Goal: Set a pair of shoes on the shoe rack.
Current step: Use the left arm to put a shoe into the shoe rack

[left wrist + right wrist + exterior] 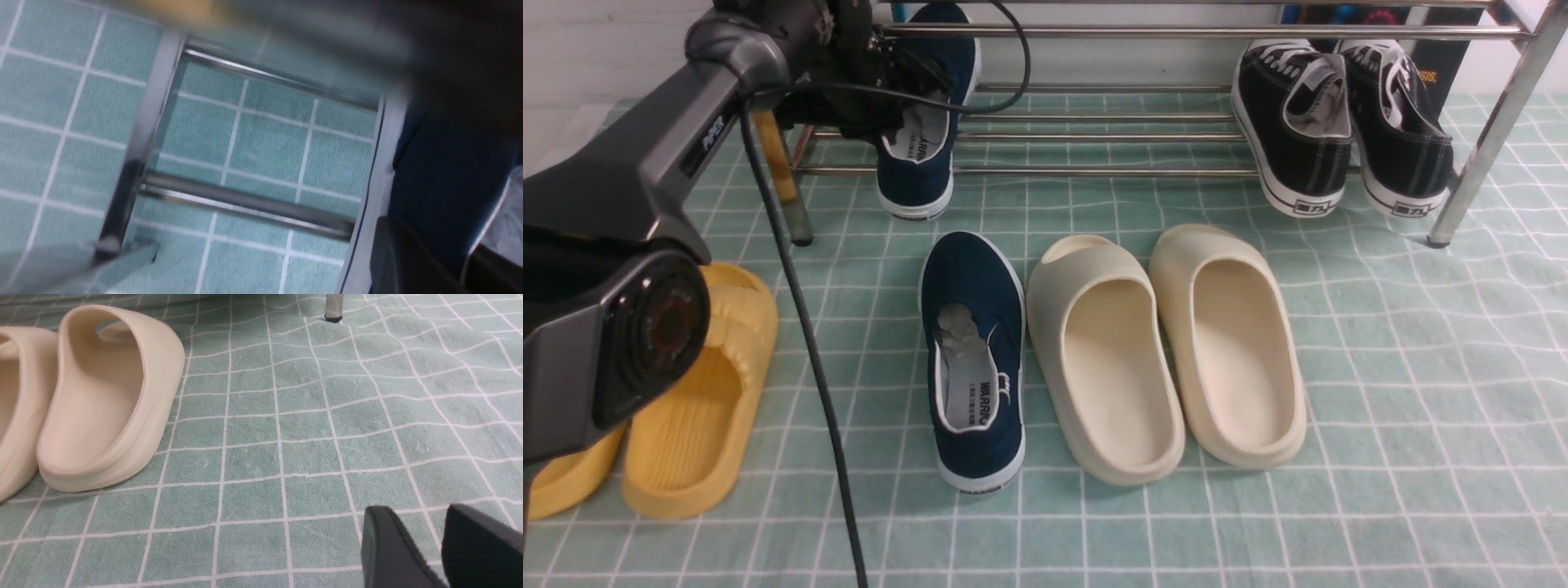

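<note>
One navy slip-on (919, 175) lies on the left end of the chrome shoe rack (1094, 171), heel over the front rail. My left gripper (890, 94) is shut on its side wall. In the left wrist view the gripper (449, 265) has one finger outside and one inside the navy shoe (441, 171), above the rack's rails (245, 204). The second navy slip-on (976, 359) lies on the floor cloth in front of the rack. My right gripper (425, 526) hangs low over the cloth, empty, with a narrow gap between its fingers. It is not in the front view.
Two black lace-up sneakers (1339, 122) sit on the rack's right end. Cream slides (1168, 351) lie right of the floor slip-on, both also in the right wrist view (110, 400). Yellow slides (694, 408) lie at the left. A rack leg (334, 308) stands beyond the right gripper.
</note>
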Robot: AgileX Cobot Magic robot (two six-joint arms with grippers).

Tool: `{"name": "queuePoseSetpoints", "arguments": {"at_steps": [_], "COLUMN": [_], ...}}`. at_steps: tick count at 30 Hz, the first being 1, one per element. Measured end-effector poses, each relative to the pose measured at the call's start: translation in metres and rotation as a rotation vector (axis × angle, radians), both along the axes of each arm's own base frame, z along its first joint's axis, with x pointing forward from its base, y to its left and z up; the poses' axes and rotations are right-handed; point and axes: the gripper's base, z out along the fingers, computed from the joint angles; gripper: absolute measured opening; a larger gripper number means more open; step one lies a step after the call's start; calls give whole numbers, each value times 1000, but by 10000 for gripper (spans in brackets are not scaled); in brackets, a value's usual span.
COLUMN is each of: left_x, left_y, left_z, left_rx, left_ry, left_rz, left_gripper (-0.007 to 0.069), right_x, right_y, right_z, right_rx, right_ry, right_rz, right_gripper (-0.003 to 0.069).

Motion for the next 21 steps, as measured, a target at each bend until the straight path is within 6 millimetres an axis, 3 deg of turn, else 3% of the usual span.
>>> {"name": "queuePoseSetpoints", "arguments": {"at_steps": [3, 4, 5, 6, 7, 10, 13, 18, 21], "left_x": [2, 4, 4, 4, 4, -4, -15, -52, -77], "left_y": [-1, -2, -2, -2, -2, 0, 1, 5, 3], "left_z": [3, 5, 6, 7, 7, 12, 24, 70, 80], "left_rx": [15, 20, 20, 11, 9, 5, 6, 28, -9], "left_ry": [-35, -60, -62, -68, -67, -8, 45, 136, 175], "left_rz": [-37, -53, -54, -51, -49, -29, -25, -104, -147], "left_gripper": [96, 181, 181, 266, 275, 409, 441, 454, 451], "right_x": [0, 0, 0, 0, 0, 0, 0, 0, 0], "right_y": [0, 0, 0, 0, 0, 0, 0, 0, 0], "right_z": [0, 0, 0, 0, 0, 0, 0, 0, 0], "right_rx": [0, 0, 0, 0, 0, 0, 0, 0, 0], "right_ry": [0, 0, 0, 0, 0, 0, 0, 0, 0], "right_rz": [0, 0, 0, 0, 0, 0, 0, 0, 0], "right_gripper": [239, 239, 239, 239, 239, 239, 239, 239, 239]}}
